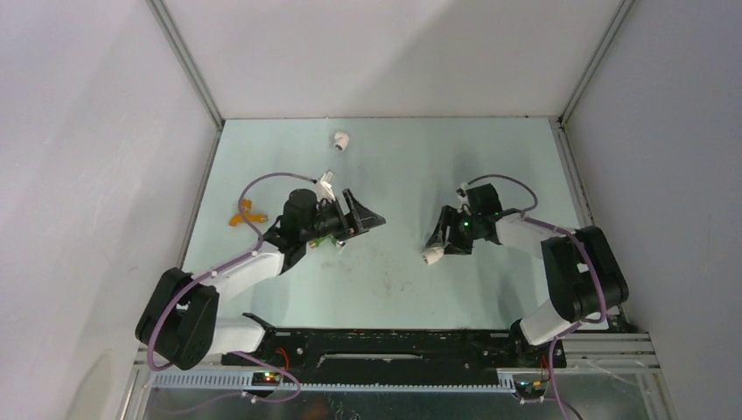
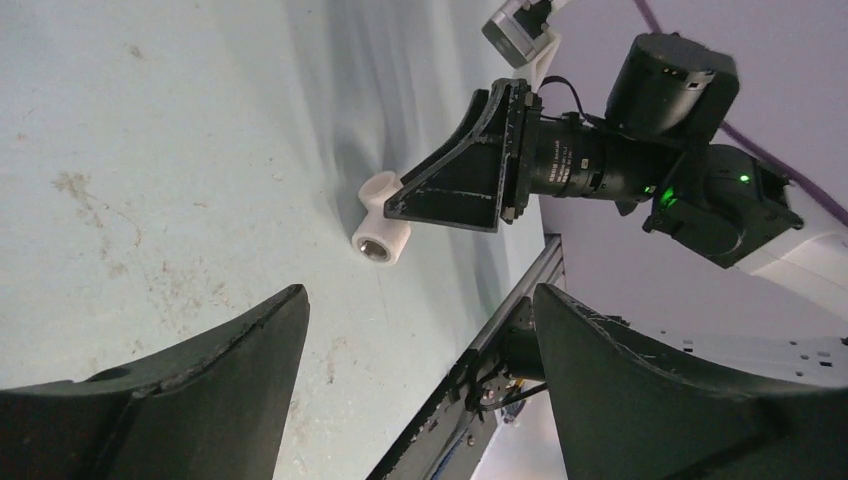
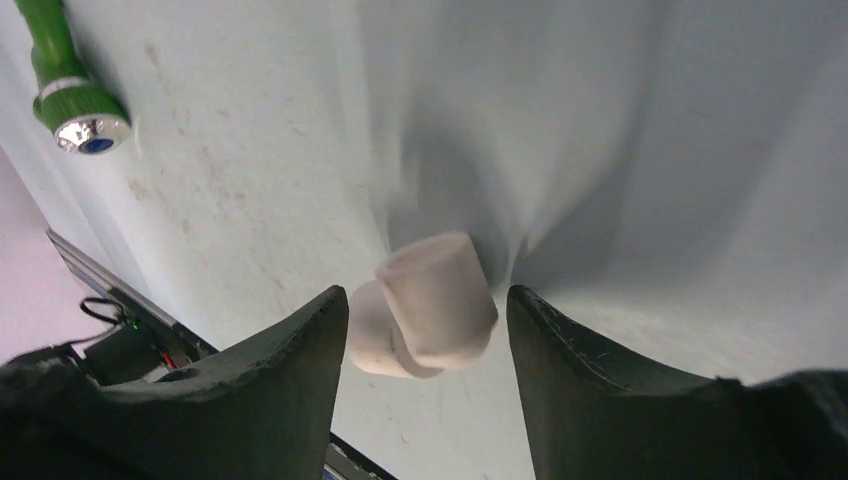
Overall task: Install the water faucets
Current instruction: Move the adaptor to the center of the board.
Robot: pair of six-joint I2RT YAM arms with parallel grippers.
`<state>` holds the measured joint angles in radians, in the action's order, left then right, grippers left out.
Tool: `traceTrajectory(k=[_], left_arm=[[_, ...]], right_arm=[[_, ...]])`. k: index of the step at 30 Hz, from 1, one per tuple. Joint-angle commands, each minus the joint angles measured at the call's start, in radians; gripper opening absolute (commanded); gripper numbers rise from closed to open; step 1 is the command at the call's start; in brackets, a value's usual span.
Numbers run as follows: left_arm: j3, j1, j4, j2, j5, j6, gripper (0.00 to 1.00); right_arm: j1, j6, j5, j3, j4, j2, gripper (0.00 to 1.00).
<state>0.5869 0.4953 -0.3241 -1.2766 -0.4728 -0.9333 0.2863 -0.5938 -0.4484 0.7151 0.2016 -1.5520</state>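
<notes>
The orange faucet (image 1: 244,214) lies at the table's left edge, apart from both grippers. The green faucet (image 3: 70,90), with a shiny round end, lies on the table, and in the top view the green faucet (image 1: 328,240) is half hidden under my left arm. My left gripper (image 1: 372,217) hangs open over the table, and in the left wrist view the left gripper (image 2: 420,295) has nothing between its fingers. My right gripper (image 3: 428,292) is low over the table, its jaws on either side of a white elbow fitting (image 3: 432,305), with a gap still showing on the right side.
A second white elbow fitting (image 1: 340,139) lies near the back wall. The elbow fitting (image 2: 382,222) by the right gripper's fingers (image 2: 450,190) also shows in the left wrist view. Grey walls close in the table on three sides, and a black rail (image 1: 394,337) runs along the near edge.
</notes>
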Motion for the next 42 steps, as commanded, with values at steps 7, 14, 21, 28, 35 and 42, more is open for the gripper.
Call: traceTrajectory(k=[7,14,21,28,35,42], left_arm=[[0.001,0.006,0.156,0.121,0.115,0.089,0.86],[-0.036,0.006,0.150,0.134,0.140,0.077,0.86],[-0.067,0.006,0.096,0.074,0.121,0.028,0.85],[-0.117,0.054,-0.090,-0.088,0.060,-0.128,0.81],[-0.085,0.201,-0.396,-0.359,0.024,-0.373,0.77],[-0.019,0.314,-0.912,-0.703,0.044,-0.716,0.68]], right_arm=[[0.342,0.234,0.213,0.331,0.152,-0.192,0.70],[0.387,0.219,0.147,0.362,0.148,-0.156,0.89],[0.270,0.054,0.059,0.241,0.096,0.018,0.96],[0.135,-0.066,-0.031,0.040,0.042,0.223,0.99],[0.032,-0.060,-0.060,-0.036,0.102,0.368,1.00],[-0.030,-0.058,-0.073,-0.074,0.152,0.450,1.00]])
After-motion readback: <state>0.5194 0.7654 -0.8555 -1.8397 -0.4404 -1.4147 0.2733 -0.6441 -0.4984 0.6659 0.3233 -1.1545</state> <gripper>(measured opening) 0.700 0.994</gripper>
